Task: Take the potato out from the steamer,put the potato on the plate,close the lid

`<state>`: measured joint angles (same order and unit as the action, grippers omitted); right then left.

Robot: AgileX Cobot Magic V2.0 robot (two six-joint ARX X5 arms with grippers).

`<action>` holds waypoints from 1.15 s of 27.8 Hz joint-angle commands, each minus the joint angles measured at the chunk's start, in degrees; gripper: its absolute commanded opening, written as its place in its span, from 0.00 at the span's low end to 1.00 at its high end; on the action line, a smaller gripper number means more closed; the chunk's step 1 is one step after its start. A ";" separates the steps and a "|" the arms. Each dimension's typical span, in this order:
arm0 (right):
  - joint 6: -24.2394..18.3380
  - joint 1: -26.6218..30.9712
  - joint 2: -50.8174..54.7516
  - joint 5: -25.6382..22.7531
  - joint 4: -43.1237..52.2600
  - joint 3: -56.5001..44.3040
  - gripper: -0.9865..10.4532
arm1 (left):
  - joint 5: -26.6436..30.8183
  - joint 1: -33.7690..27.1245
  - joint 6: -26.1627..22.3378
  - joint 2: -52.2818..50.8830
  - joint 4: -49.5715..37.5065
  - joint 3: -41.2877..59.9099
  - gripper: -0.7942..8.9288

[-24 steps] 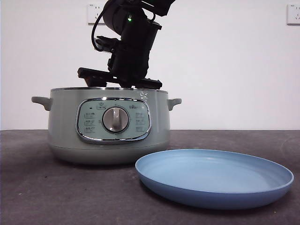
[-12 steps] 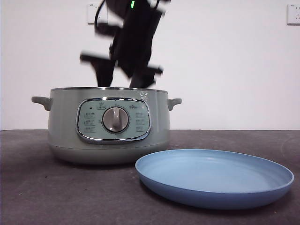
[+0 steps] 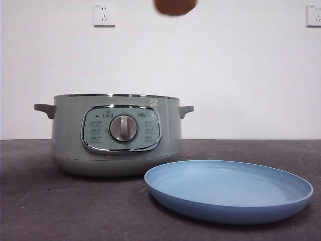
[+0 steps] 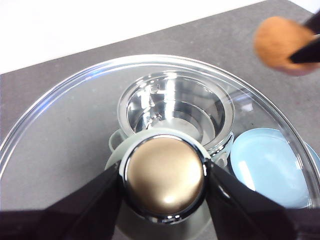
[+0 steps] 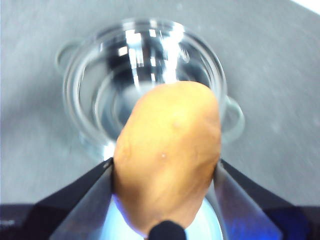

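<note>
My right gripper [image 5: 167, 172] is shut on the orange-brown potato [image 5: 170, 150] and holds it high above the open steamer [image 5: 140, 75]. In the front view only the potato's underside [image 3: 174, 6] shows at the top edge, above the pale green steamer [image 3: 116, 133]. The light-blue plate [image 3: 228, 190] lies in front of the steamer to its right. My left gripper [image 4: 165, 177] is shut on the knob [image 4: 165, 172] of the glass lid [image 4: 60, 115] and holds it up in the air. Through the glass I see the steamer [image 4: 175, 107] and the plate, and past its rim the potato [image 4: 280, 42].
The dark grey table [image 3: 50, 201] runs to a white wall with two sockets [image 3: 104, 15]. The steamer's side handles [image 3: 44, 109] stick out.
The right arm has risen out of the steamer with the potato and left the front view; only the potato's underside still shows at the top edge.
</note>
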<state>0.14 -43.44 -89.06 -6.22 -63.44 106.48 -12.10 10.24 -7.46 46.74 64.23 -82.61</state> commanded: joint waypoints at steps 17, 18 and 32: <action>6.71 -0.02 22.73 -1.18 17.29 -45.90 0.07 | -4.87 -0.07 -0.28 3.21 -3.54 -0.37 0.07; 7.02 -0.02 22.93 -1.14 19.08 -48.19 0.07 | -4.85 -0.07 -0.31 3.26 -3.54 -0.37 0.07; 9.90 -0.02 18.34 1.68 46.18 -70.82 0.07 | -4.92 -0.07 -0.31 3.26 -3.74 -0.37 0.07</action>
<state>9.06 -43.44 -70.00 -4.51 -18.28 36.67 -16.27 10.24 -7.49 50.63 63.31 -82.59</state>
